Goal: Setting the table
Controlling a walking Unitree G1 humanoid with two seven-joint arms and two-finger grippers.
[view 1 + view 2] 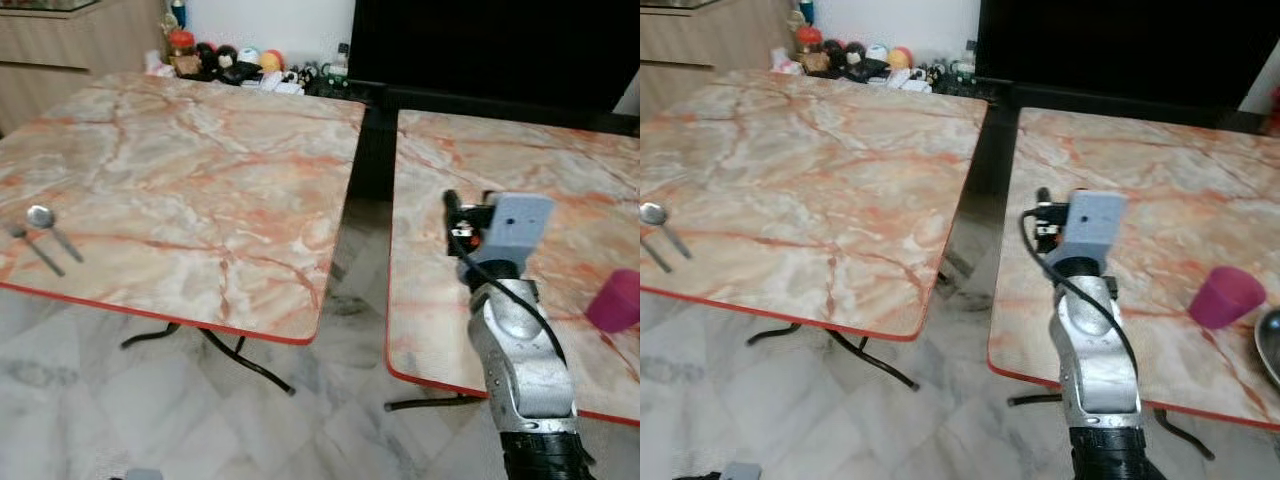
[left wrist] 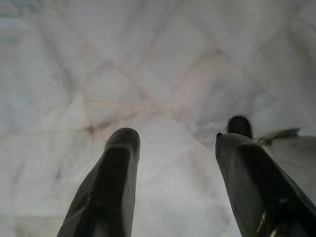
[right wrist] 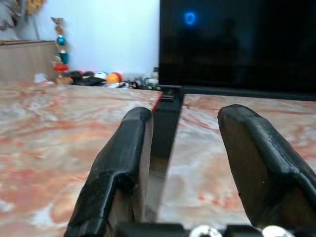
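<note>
Status: early. A spoon (image 1: 42, 218) and another utensil (image 1: 35, 250) lie at left-frame edge of the left table (image 1: 200, 190). Pink cup (image 1: 1225, 297) sits lower right, unplaced. Right claw (image 3: 182, 163) released, empty, raised at the table gap; left claw (image 2: 173, 173) released over floor (image 2: 148, 59).

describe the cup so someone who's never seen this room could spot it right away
Two marble-patterned tables stand side by side with a gap between; take the right table. Near its front right edge, beyond the raised right hand, stands the cup. It is a small magenta plastic cup, the one bright solid colour there, just left of a metal bowl at the picture's edge.
</note>
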